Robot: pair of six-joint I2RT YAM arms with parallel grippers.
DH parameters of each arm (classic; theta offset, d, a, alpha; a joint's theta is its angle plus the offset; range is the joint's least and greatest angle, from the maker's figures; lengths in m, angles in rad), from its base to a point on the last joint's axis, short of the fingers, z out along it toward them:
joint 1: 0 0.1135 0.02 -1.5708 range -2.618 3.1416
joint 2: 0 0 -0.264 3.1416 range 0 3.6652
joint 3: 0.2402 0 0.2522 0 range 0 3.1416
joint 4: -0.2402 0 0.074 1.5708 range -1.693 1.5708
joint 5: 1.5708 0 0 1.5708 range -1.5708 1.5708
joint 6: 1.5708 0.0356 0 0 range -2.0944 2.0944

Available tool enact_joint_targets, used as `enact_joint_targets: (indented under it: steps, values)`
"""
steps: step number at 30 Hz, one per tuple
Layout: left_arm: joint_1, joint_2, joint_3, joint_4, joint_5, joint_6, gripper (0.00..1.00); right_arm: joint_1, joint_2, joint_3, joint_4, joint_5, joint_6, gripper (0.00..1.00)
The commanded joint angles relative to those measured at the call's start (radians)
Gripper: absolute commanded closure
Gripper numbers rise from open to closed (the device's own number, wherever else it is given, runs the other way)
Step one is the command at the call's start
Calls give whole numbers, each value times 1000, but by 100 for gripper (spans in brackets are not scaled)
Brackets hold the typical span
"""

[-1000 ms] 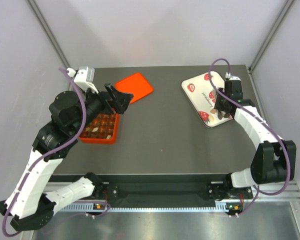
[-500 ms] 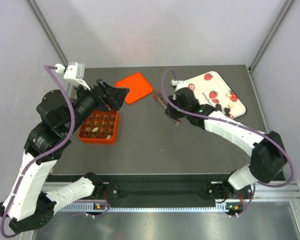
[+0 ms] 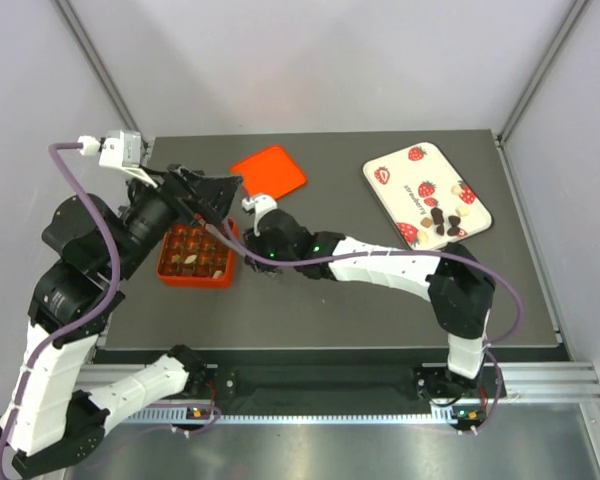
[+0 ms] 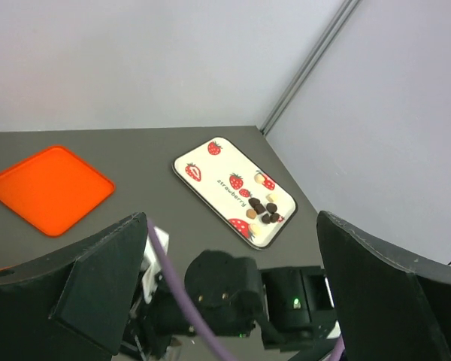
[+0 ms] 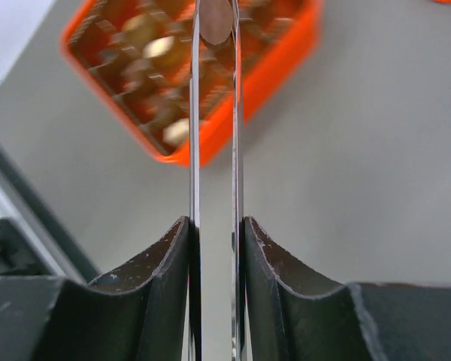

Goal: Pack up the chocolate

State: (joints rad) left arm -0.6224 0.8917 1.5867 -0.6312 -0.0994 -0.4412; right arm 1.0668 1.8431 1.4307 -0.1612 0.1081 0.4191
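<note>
The orange-red box (image 3: 195, 255) with square compartments holds several chocolates; it also shows in the right wrist view (image 5: 195, 90). My right gripper (image 3: 246, 260) reaches across to the box's right edge. In its wrist view its thin fingers (image 5: 214, 15) are shut on a dark brown chocolate (image 5: 215, 21) over the box. More chocolates (image 3: 442, 222) lie on the strawberry tray (image 3: 410, 175), also seen in the left wrist view (image 4: 264, 210). My left gripper (image 3: 218, 195) is open and empty, raised above the box (image 4: 231, 226).
The flat orange lid (image 3: 268, 173) lies at the back, between box and tray, and shows in the left wrist view (image 4: 49, 188). The right arm (image 4: 225, 293) stretches across the table's middle below my left gripper. Grey walls enclose the table.
My right gripper has swung from the strawberry tray leftward across the table to the orange box, carrying a chocolate. My left arm has lifted and drawn back to the left.
</note>
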Motion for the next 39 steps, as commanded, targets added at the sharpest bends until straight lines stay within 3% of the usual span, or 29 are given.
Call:
enact_joint_targets:
  steps: [1,14,30,39]
  values:
    - [3,-17,30,22,-20,22,1,61,24,96,84,-2,-29,73]
    - [3,-36,16,16,-39,29,1,116,108,119,49,39,-55,71]
    - [3,-22,9,30,-16,10,1,117,84,128,34,97,-100,60]
    - [3,-7,25,18,-17,18,1,96,-57,103,22,315,-226,62]
